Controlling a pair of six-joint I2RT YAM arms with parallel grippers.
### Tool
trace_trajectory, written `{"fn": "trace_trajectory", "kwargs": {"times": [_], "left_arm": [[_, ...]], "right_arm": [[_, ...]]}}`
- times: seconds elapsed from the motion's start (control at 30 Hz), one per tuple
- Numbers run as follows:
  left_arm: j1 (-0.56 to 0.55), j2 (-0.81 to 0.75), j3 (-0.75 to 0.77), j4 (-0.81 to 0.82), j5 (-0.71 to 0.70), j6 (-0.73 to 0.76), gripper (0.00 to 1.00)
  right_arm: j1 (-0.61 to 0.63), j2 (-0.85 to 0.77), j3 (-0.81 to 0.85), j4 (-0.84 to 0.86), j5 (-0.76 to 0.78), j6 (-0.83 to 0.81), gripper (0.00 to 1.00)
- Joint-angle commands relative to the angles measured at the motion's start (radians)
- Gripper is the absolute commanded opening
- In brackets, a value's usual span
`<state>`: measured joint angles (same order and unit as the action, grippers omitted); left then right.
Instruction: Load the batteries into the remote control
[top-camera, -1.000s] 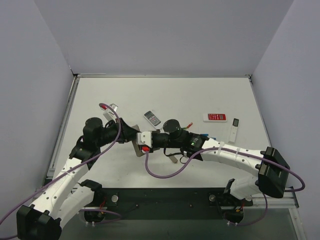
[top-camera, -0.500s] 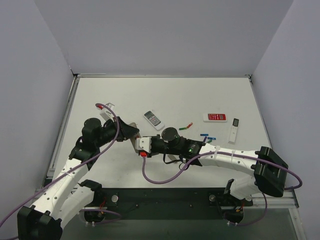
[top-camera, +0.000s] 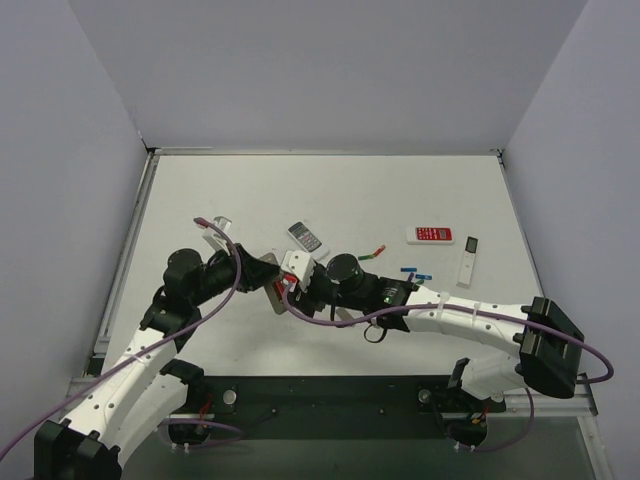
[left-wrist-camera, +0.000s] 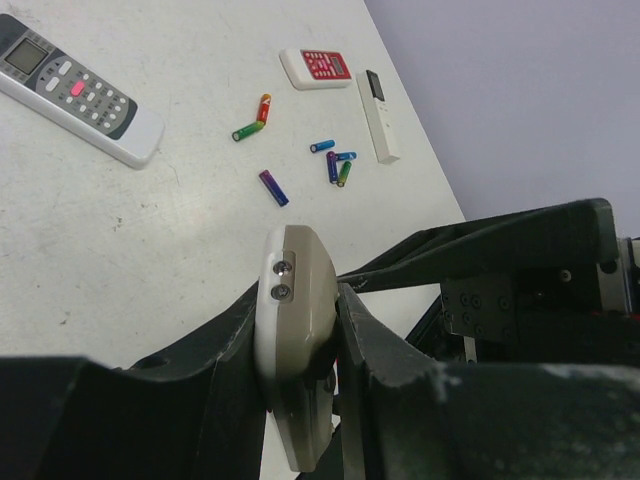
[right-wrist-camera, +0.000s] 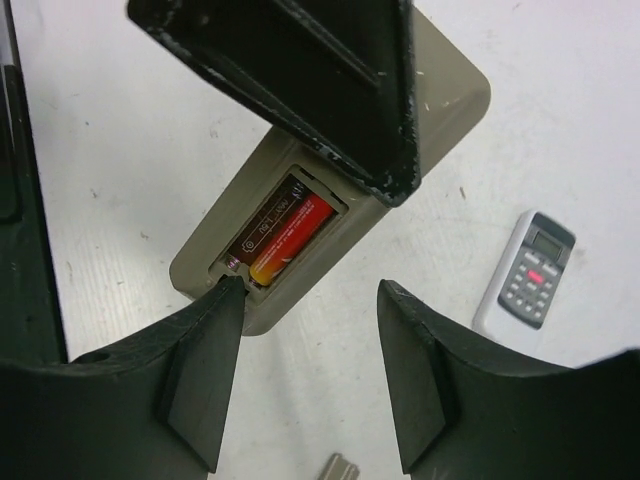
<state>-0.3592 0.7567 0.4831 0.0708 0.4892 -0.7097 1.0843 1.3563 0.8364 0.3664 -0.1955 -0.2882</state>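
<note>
Between the left gripper (left-wrist-camera: 297, 340) jaws, low and centre in the left wrist view, sat the remote control (left-wrist-camera: 295, 300), clamped by its long sides and held clear of the worktop (top-camera: 400, 190), with one rounded end and its two small screws pointing up the frame. From the right wrist camera its tan-grey back faced the lens and the battery compartment lay uncovered. A red and orange battery (right-wrist-camera: 292, 232) lay lengthwise in the bay, along the far side. Just below it, at the middle of that frame, the right gripper (right-wrist-camera: 312, 320) had its jaws parted with nothing between them. One fingertip stood right at the lower end of the compartment, though whether it touched the casing could not be told. In the overhead view both grippers met left of centre on the worktop, close together around the remote. The loose batteries (left-wrist-camera: 340, 165) lay scattered towards the upper middle of the left wrist view: a red and yellow one (left-wrist-camera: 264, 105) touching a green one (left-wrist-camera: 246, 130), a purple and blue one (left-wrist-camera: 273, 187) on its own, and a small blue and green cluster beside them. Beyond these, near the top of the frame, rested a red flat remote (left-wrist-camera: 315, 67) with a slim white remote (left-wrist-camera: 378, 100) bearing a dark display just to its right. At the upper left lay a larger white remote with a grey keypad (left-wrist-camera: 75, 90), face up. At the bottom edge of the right wrist view the tip of a small grey piece (right-wrist-camera: 340, 467) showed.
</note>
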Motion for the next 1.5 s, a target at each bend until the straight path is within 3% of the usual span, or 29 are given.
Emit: {"fn": "trace_trajectory", "kwargs": {"times": [0.0,0.13,0.47,0.83,1.47], "left_arm": [[0.000,-0.030,-0.003,0.141,0.045,-0.010,0.00],[0.000,-0.042,-0.012,0.150,0.046,0.001,0.00],[-0.001,-0.063,-0.034,0.170,0.045,-0.008,0.00],[-0.003,-0.082,-0.090,0.215,-0.018,-0.077,0.00],[-0.004,-0.118,-0.140,0.222,-0.060,-0.106,0.00]], "right_arm": [[-0.006,-0.008,0.075,-0.092,0.067,0.271,0.51],[0.005,0.013,0.093,-0.087,0.102,0.383,0.50],[0.015,0.064,0.127,-0.040,0.172,0.451,0.48],[0.038,0.084,0.132,0.039,0.337,0.437,0.36],[0.046,0.115,0.150,0.144,0.413,0.429,0.34]]}}
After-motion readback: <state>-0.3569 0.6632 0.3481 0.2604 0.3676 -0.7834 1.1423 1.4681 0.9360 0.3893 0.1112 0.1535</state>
